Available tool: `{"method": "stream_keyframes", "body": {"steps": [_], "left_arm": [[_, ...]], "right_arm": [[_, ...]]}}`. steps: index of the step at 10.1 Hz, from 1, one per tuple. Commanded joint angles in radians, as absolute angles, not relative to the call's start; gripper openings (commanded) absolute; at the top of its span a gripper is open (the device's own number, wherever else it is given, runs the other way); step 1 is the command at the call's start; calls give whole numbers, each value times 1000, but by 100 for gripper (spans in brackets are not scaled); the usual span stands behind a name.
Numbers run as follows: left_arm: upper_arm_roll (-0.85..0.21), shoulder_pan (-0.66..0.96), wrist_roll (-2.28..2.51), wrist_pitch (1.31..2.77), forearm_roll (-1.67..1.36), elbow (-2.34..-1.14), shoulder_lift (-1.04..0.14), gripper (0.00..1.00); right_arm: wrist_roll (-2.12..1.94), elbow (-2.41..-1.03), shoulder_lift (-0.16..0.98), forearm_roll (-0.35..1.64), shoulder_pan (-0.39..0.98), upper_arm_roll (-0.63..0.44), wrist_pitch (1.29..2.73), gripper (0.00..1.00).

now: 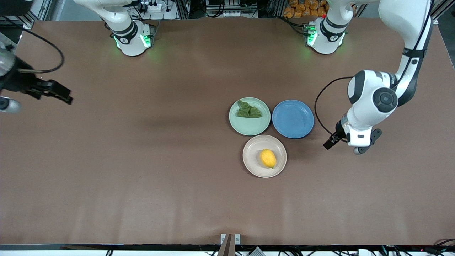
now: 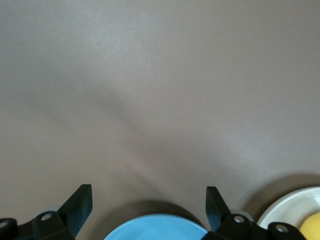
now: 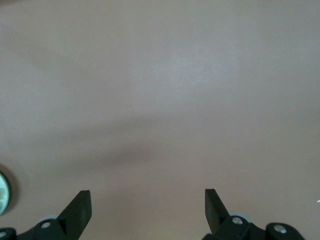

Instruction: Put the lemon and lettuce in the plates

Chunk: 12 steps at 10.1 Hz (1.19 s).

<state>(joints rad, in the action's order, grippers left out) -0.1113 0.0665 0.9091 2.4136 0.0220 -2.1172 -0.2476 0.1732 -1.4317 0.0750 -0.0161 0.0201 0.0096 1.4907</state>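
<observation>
The dark green lettuce (image 1: pixel 249 110) lies in the mint green plate (image 1: pixel 249 127) near the table's middle. On the cream-white plate (image 1: pixel 253 159), nearer the front camera, rests the yellow lemon (image 1: pixel 268 158). My left gripper (image 1: pixel 343 147) hangs open and empty over bare table, beside the blue plate toward the left arm's end. Its wrist view shows the open fingers (image 2: pixel 80 202), the cream plate's rim (image 2: pixel 285 210) and a bit of lemon (image 2: pixel 312 227). Far off toward the right arm's end, my right gripper (image 1: pixel 65 96) is open over bare table, holding nothing (image 3: pixel 148 202).
A blue plate (image 1: pixel 293 118) with nothing in it sits beside the mint plate, touching the group of plates; it also shows between the left fingers (image 2: pixel 155 231). A sliver of the mint plate (image 3: pixel 3 192) shows in the right wrist view. Brown tabletop surrounds the plates.
</observation>
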Motion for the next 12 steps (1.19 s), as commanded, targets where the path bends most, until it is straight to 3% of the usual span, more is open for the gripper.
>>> {"method": "stream_keyframes", "body": {"steps": [1, 7, 10, 12], "left_arm": [[-117, 43, 844, 2434, 0, -2241, -135, 100], [-117, 18, 804, 2427, 0, -2359, -19, 100], [-117, 21, 717, 2422, 12, -2298, -14, 100], [-110, 18, 547, 2306, 12, -2208, 12, 100]], "right_arm": [[79, -1408, 63, -9, 26, -55, 1491, 100], [41, -1393, 20, 6, 38, -61, 1482, 100], [-29, -1410, 15, 35, 38, -64, 1485, 100], [-51, -1413, 12, 34, 38, -64, 1483, 100]]}}
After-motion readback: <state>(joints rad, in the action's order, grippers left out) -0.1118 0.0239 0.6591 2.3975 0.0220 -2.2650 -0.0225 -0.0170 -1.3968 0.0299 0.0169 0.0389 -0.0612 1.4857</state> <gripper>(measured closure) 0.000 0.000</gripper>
